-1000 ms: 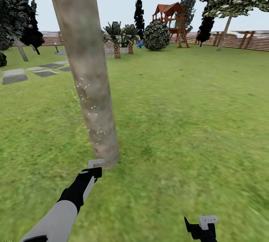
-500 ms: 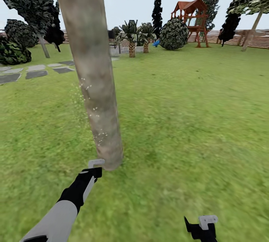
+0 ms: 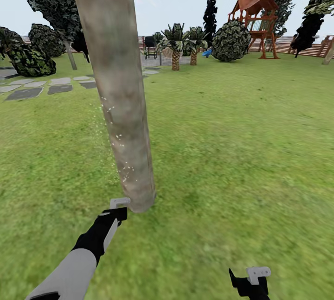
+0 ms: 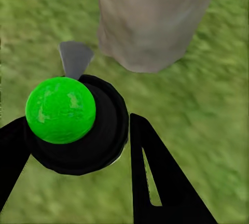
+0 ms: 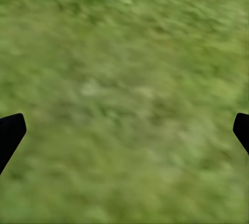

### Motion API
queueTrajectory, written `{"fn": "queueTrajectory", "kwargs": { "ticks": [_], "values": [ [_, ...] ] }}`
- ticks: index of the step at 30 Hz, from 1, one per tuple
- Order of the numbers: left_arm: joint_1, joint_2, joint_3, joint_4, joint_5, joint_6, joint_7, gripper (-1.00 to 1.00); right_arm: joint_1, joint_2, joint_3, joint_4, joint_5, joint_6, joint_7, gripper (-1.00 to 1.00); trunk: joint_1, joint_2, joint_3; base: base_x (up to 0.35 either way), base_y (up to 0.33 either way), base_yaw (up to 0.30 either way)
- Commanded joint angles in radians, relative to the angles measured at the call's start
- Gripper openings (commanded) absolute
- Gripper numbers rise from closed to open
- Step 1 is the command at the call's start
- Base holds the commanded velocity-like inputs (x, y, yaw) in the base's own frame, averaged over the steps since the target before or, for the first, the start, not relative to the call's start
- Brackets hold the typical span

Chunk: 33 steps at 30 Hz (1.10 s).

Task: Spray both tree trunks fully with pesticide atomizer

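A thick mottled grey-brown tree trunk (image 3: 118,86) rises from the garden lawn right in front of me, its foot close in the left wrist view (image 4: 150,22). Whitish pesticide specks (image 3: 121,151) dot its lower part and drift just left of it. My left gripper (image 3: 116,214) sits at the trunk's base, shut on the pesticide atomizer (image 4: 78,125). The atomizer is a dark round body with a bright green cap and a grey nozzle (image 3: 119,202) facing the trunk. Low at the right, my right gripper (image 3: 253,279) hangs open over bare grass (image 5: 124,130).
Grass lawn stretches all around. Grey stepping stones (image 3: 41,87) lie at the far left near dark bushes (image 3: 28,56). Far back stand small palms (image 3: 176,45), a round bush (image 3: 231,40), a red-roofed play tower (image 3: 254,17) and the slatted fence (image 3: 306,49).
The camera has turned left, so the background slid right and the trunk looks more upright. More specks show beside the trunk. Both arms keep their places in the view.
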Motion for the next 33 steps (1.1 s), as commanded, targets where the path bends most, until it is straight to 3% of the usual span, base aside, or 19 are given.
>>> {"fn": "queueTrajectory", "kwargs": {
  "ticks": [1, 6, 19, 23, 25, 28, 30, 33],
  "values": [
    [0.001, 0.000, 0.000, 0.006, -0.001, 0.000, 0.003, -1.00, 0.000, 0.000, 0.000, 0.000, 0.001, 0.000, 0.000, 1.00, 0.000, 0.000, 0.000, 0.001, -0.022, 0.001],
    [0.001, -0.001, -0.002, 0.061, -0.002, -0.002, 0.011, -1.00, 0.000, 0.000, 0.000, 0.001, 0.001, 0.000, 0.000, 1.00, 0.000, 0.000, 0.000, 0.000, -0.192, 0.000],
    [-0.002, -0.018, -0.005, 0.041, -0.003, -0.004, 0.010, -1.00, 0.000, 0.000, 0.000, 0.001, 0.001, 0.000, 0.000, 1.00, 0.000, 0.000, -0.001, 0.000, -0.197, 0.032],
    [-0.002, -0.030, -0.005, -0.030, -0.004, -0.002, 0.011, -1.00, 0.000, 0.000, 0.000, 0.001, 0.001, 0.000, 0.000, 1.00, 0.000, 0.000, -0.002, 0.000, -0.004, 0.244],
    [-0.002, -0.022, -0.005, -0.119, -0.007, 0.007, 0.008, -1.00, 0.000, 0.000, 0.000, 0.002, 0.001, 0.000, 0.000, 1.00, 0.000, 0.000, -0.002, 0.000, 0.000, 0.063],
    [-0.002, -0.015, -0.002, -0.171, -0.011, 0.012, 0.007, -1.00, 0.000, 0.000, 0.000, 0.002, 0.001, 0.000, 0.000, 1.00, 0.000, 0.000, -0.002, 0.000, 0.000, 0.007],
    [-0.003, -0.020, -0.013, -0.178, -0.013, 0.014, 0.006, -1.00, 0.000, 0.000, 0.000, 0.002, 0.001, 0.000, 0.000, 1.00, 0.000, 0.000, -0.002, 0.000, 0.000, 0.001],
    [-0.010, -0.029, -0.106, -0.186, -0.011, 0.018, 0.007, -1.00, 0.000, 0.000, 0.000, 0.002, 0.001, 0.000, 0.000, 1.00, 0.000, 0.000, -0.002, 0.000, 0.000, 0.000]
  ]
}}
